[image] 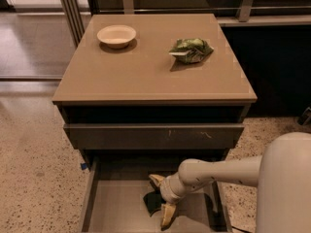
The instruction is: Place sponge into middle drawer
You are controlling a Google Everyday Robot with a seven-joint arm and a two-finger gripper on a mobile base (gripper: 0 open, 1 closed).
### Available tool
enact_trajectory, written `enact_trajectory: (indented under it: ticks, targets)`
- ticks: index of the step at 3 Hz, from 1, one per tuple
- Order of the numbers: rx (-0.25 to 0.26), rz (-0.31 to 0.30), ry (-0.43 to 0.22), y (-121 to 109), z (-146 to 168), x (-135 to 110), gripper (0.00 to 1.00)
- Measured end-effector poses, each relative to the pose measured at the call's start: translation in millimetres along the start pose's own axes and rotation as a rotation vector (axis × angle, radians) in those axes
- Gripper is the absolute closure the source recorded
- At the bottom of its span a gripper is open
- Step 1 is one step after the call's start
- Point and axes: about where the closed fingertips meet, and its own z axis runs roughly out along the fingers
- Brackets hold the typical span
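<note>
The middle drawer (pixel 114 210) is pulled out at the bottom of the cabinet, a shallow grey-brown tray with thin side walls. The sponge (pixel 151 202) lies dark on its floor near the middle. My gripper (pixel 160 201) reaches in from the right, low over the drawer floor. Its yellowish fingers (pixel 167 215) are spread apart, one on either side of the sponge. The arm (pixel 218 171) crosses the drawer's right side and hides that part of the floor.
A closed drawer with a scratched front panel (pixel 155 136) sits just above the open one. On the cabinet top (pixel 146 76) stand a pale bowl (pixel 116 35) and a green foil snack bag (pixel 190 50). Speckled floor lies on both sides.
</note>
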Motion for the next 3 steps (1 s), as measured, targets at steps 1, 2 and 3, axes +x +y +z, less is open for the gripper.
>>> enact_trajectory:
  ticks: [1,2,3]
  targets:
    - [0.018,0.008,-0.004,1.3,-4.6,0.6,0.00]
    - [0.068,0.021,0.003,4.6,-20.9,1.9,0.00]
    - [0.072,0.022,0.005,5.4,-22.3,2.9,0.00]
